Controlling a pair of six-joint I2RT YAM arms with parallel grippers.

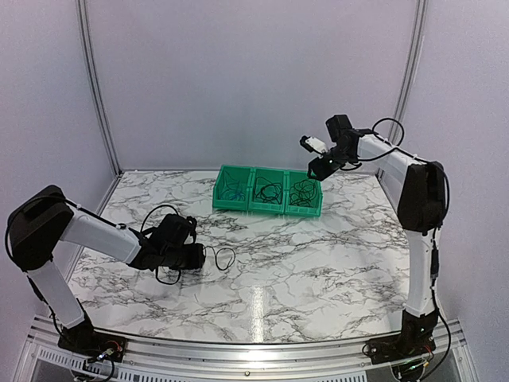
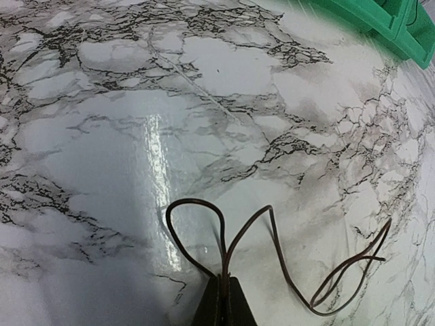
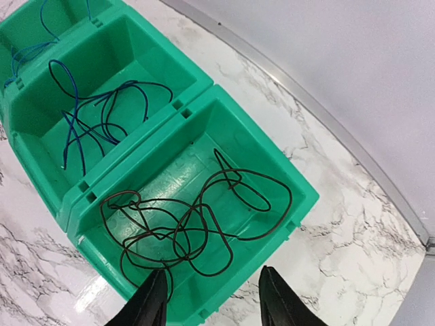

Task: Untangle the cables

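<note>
Overhead, my left pincer (image 1: 199, 256) lies low over the marble desk (image 1: 318, 270), well in front of the bins. Only its wrist camera shows the grip: the fingertips are pressed together on a dark brown cable (image 2: 194, 201), which spreads away from them in loose loops flat on the desk.

My right pincer (image 1: 318, 169) hangs above the right end of the row of three green bins (image 1: 266, 208) at the back of the desk. From overhead I cannot tell how its jaws stand; its own camera shows them wide apart with nothing between them.

Beneath it sits the right-hand bin (image 3: 258, 136), holding a tangle of dark cables (image 3: 183, 231). The middle bin (image 3: 156, 47) beside it holds a loosely looped blue cable (image 3: 85, 129). The far bin is cut off at the corner of that view, with just a bit of another blue strand showing.

From overhead the cable in the left bin looks blue, but the contents of the other two bins look like dark scribbles; I cannot make out their colour there.
</note>
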